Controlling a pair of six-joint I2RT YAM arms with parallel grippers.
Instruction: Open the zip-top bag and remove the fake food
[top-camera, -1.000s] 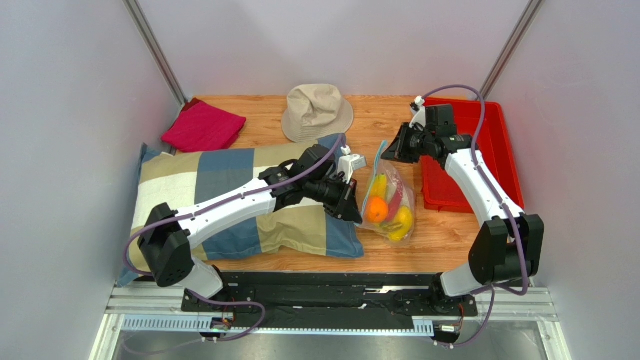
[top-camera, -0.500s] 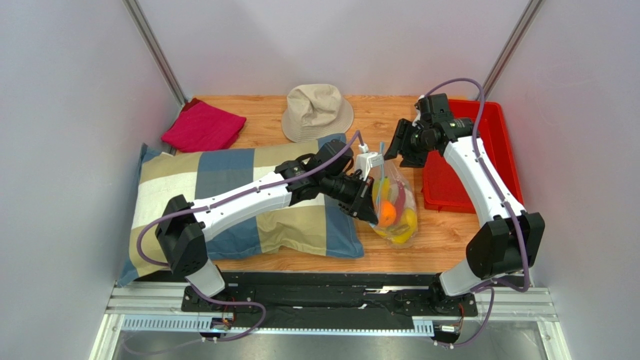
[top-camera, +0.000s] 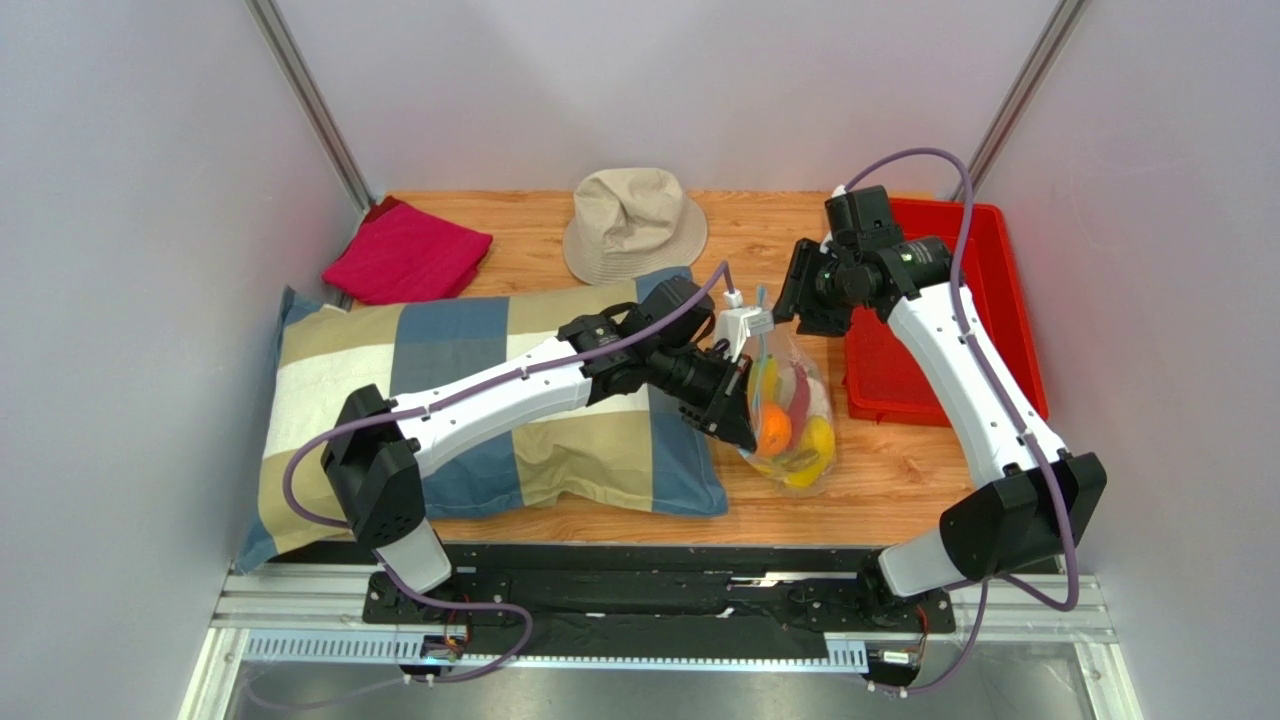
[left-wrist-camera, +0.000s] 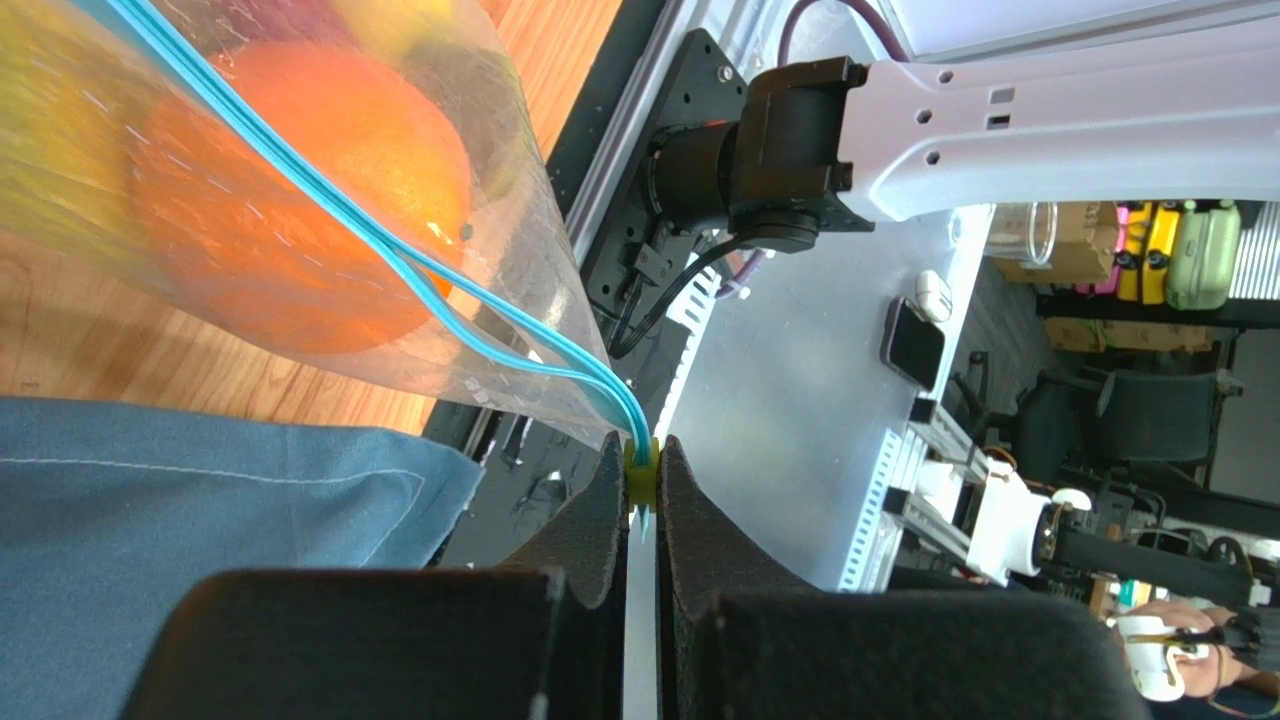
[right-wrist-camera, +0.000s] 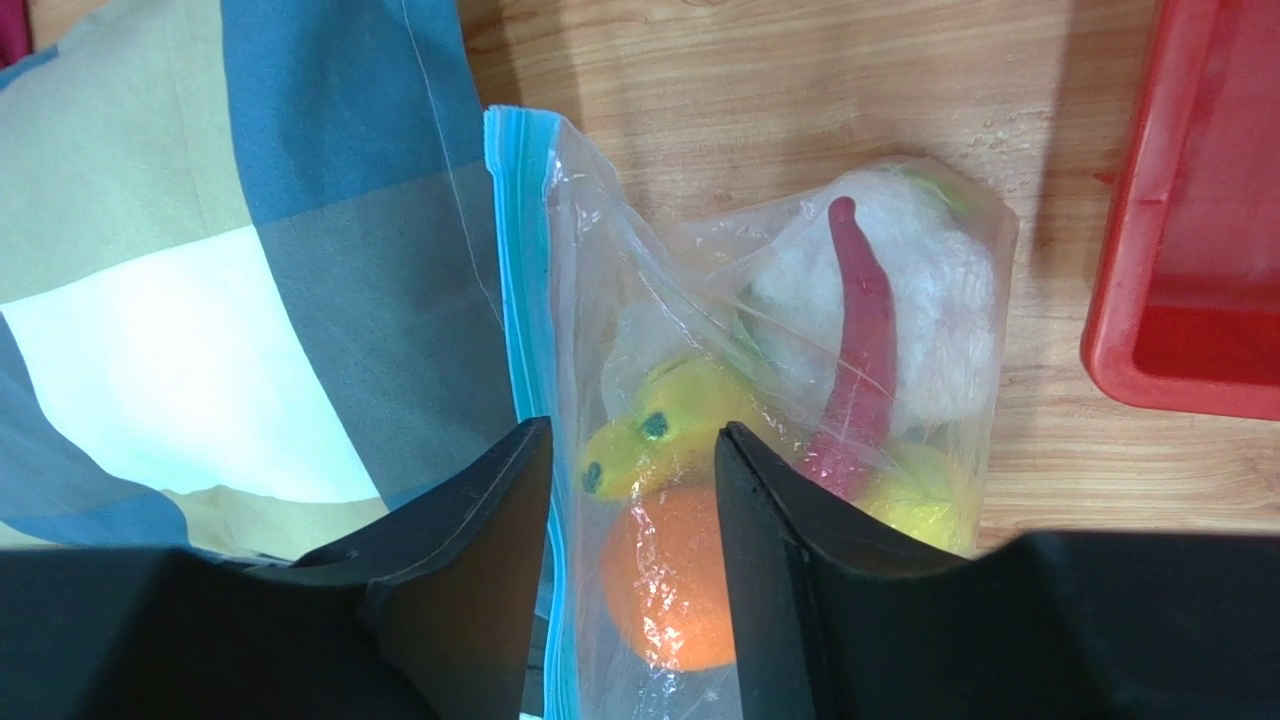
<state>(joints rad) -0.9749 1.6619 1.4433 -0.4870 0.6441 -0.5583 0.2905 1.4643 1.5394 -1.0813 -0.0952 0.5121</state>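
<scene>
The clear zip-top bag (top-camera: 792, 450) lies on the wooden table between the pillow and the red tray, its light blue zip strip (right-wrist-camera: 519, 300) along the pillow side. Inside show an orange (right-wrist-camera: 669, 593), a yellow banana (right-wrist-camera: 676, 413), a red pepper piece (right-wrist-camera: 864, 345), white cauliflower (right-wrist-camera: 932, 285) and a yellow oval fruit (right-wrist-camera: 924, 503). My left gripper (left-wrist-camera: 643, 483) is shut on the bag's small yellow zip slider (left-wrist-camera: 643, 468); it shows in the top view (top-camera: 736, 420) at the bag's left edge. My right gripper (right-wrist-camera: 634, 443) is open above the bag's far end (top-camera: 793, 300), empty.
A checked pillow (top-camera: 451, 390) fills the left half, under my left arm. A beige hat (top-camera: 634, 222) and a folded red cloth (top-camera: 406, 252) lie at the back. A red tray (top-camera: 932, 330) stands right of the bag.
My left gripper has moved slightly right, at the bag's edge, where it still grips the zip slider. The bag has shifted slightly right and bunched up. The right arm has lifted and drawn back a little.
</scene>
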